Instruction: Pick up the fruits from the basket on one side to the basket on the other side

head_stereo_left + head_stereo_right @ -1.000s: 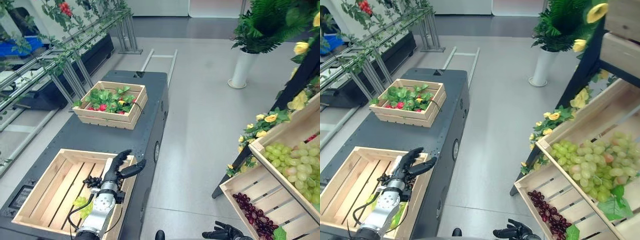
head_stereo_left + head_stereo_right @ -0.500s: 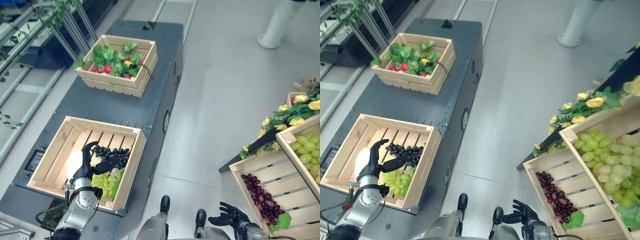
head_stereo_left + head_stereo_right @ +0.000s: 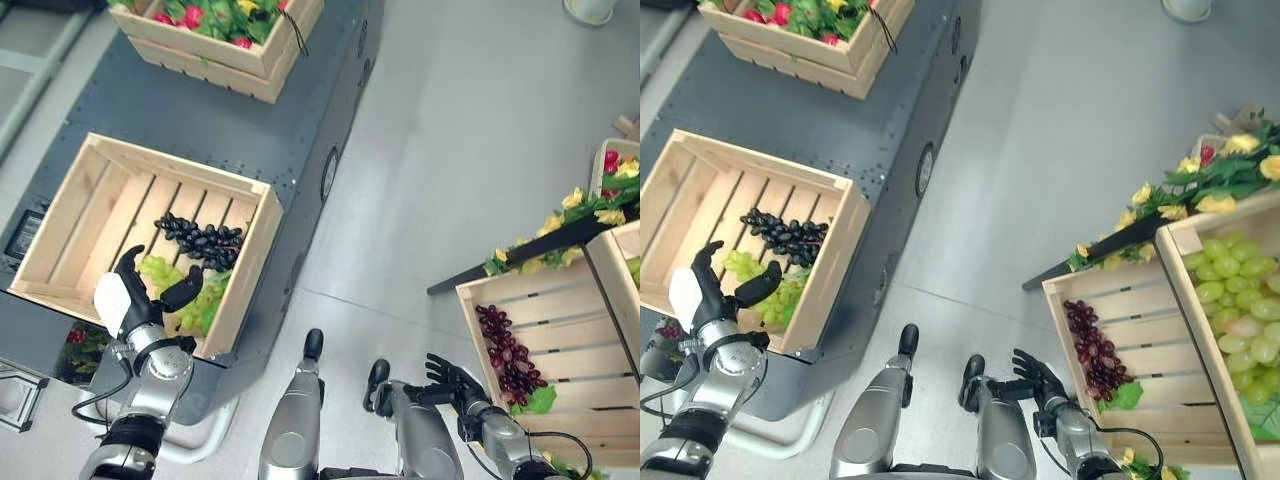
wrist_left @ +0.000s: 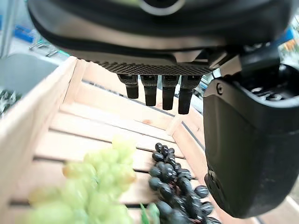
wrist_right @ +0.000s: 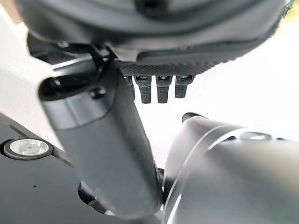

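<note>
Overlapping green grapes (image 3: pixel 190 295), left hand (image 3: pixel 128 303).

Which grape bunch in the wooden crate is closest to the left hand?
The green grape bunch, right beside the left hand; the black grape bunch lies farther off.

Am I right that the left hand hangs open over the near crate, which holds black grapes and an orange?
Not quite. Beside the black grapes lie green grapes, not an orange, as the left eye view shows. The left hand does hang open over the near crate.
</note>
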Available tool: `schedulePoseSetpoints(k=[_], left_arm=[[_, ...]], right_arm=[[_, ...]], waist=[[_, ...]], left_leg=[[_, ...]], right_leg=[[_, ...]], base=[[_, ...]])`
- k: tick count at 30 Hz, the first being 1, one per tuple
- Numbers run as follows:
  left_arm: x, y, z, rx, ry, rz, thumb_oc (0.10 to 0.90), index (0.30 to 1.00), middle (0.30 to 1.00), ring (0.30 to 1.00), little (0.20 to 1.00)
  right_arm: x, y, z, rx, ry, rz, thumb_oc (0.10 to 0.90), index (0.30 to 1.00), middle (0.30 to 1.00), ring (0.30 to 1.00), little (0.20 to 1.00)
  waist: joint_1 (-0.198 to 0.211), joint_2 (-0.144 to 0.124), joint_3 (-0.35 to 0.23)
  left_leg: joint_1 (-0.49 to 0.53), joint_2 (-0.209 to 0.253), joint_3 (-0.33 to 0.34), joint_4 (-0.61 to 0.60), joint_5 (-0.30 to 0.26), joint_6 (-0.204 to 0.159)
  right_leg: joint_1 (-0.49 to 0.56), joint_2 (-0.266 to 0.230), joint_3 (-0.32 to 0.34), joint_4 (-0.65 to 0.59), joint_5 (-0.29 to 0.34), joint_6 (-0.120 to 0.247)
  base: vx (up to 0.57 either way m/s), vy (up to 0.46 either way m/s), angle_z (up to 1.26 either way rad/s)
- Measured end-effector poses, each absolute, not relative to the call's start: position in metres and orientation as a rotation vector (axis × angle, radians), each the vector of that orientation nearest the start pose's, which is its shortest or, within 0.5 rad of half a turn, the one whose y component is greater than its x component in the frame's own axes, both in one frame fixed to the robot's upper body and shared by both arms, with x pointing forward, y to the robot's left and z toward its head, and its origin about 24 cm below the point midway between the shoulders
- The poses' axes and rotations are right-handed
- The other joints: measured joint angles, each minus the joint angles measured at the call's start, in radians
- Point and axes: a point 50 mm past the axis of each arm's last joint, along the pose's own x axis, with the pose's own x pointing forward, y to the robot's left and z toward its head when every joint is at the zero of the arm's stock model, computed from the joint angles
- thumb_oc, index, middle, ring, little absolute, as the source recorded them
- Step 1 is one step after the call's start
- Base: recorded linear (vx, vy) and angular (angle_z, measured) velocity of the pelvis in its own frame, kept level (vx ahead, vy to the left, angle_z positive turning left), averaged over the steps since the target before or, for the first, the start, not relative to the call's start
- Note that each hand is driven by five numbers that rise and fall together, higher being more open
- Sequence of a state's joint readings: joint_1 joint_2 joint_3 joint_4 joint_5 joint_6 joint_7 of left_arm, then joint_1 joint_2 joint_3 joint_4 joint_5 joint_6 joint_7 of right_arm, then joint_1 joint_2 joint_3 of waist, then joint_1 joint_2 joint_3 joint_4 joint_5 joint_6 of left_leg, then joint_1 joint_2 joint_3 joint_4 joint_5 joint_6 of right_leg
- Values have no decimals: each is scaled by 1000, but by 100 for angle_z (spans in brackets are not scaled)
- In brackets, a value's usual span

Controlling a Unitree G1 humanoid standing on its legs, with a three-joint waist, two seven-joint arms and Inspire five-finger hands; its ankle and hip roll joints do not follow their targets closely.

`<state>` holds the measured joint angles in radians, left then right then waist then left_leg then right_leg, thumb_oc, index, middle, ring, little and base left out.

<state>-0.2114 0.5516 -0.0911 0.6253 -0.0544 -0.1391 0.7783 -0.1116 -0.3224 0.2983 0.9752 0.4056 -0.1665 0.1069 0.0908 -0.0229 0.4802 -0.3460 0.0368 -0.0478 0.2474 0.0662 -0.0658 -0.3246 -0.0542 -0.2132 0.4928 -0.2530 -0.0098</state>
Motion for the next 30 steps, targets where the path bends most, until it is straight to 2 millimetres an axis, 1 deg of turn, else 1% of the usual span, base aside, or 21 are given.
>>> schedulePoseSetpoints(k=[4,6,7,8,10,13,16,18,21,23,30], left_arm=[[261,301,24,473,40,837,800,900,900,900,900],[261,297,23,398,23,863,800,900,900,900,900],[261,296,24,388,16,871,800,900,900,900,900],[262,297,27,367,-2,892,800,900,900,900,900],[263,300,30,357,-19,923,800,900,900,900,900],[267,298,40,335,-72,950,800,900,900,900,900],[270,299,46,320,-95,975,800,900,900,900,900],[274,301,51,285,-111,1002,800,900,900,900,900],[274,307,51,238,-101,1064,800,900,900,900,900],[273,308,53,225,-110,1092,800,900,900,900,900],[273,309,56,218,-137,1114,800,900,900,900,900]], right_arm=[[199,-214,-106,-32,690,64,800,900,900,900,900],[202,-210,-104,-9,668,68,800,900,900,900,900],[202,-210,-103,-7,666,71,800,900,900,900,900],[203,-208,-102,5,656,72,800,900,900,900,900],[205,-205,-102,37,648,67,800,900,900,900,900],[207,-204,-99,40,633,73,800,900,900,900,900],[208,-201,-98,39,628,84,800,900,900,900,900],[209,-199,-97,44,626,91,800,900,900,900,900],[210,-196,-97,50,625,97,800,900,900,900,900],[210,-195,-97,50,624,103,800,900,900,900,900],[208,-190,-99,44,640,125,800,900,900,900,900]], waist=[[-16,-5,21],[-18,-20,28],[-18,-22,29],[-16,-27,32],[-15,-37,38],[-17,-39,38],[-18,-44,41],[-18,-52,43],[-20,-64,45],[-20,-69,46],[-18,-81,47]], left_leg=[[-39,14,5,63,-16,-10],[-73,19,14,102,-28,-11],[-86,21,16,112,-30,-12],[-113,28,20,132,-34,-17],[-129,31,22,143,-35,-18],[-162,34,19,163,-37,-21],[-167,34,19,165,-38,-21],[-174,34,19,167,-38,-20],[-180,34,20,169,-39,-17],[-180,36,20,171,-41,-16],[-166,42,20,170,-50,-9]], right_leg=[[-29,17,16,44,-13,-20],[-66,22,23,88,-27,-32],[-78,25,26,95,-27,-34],[-103,32,31,110,-28,-36],[-121,37,36,125,-27,-37],[-151,43,38,138,-29,-41],[-155,46,42,138,-28,-40],[-160,46,42,138,-28,-40],[-165,48,46,135,-23,-32],[-161,52,47,127,-19,-35],[-125,61,43,84,-6,-28]], base=[[44,16,2],[0,0,0],[-11,10,-5],[-9,6,-5],[-6,1,-3],[0,0,0],[12,2,2],[0,0,0],[35,2,-3],[0,0,0],[5,-3,0]])
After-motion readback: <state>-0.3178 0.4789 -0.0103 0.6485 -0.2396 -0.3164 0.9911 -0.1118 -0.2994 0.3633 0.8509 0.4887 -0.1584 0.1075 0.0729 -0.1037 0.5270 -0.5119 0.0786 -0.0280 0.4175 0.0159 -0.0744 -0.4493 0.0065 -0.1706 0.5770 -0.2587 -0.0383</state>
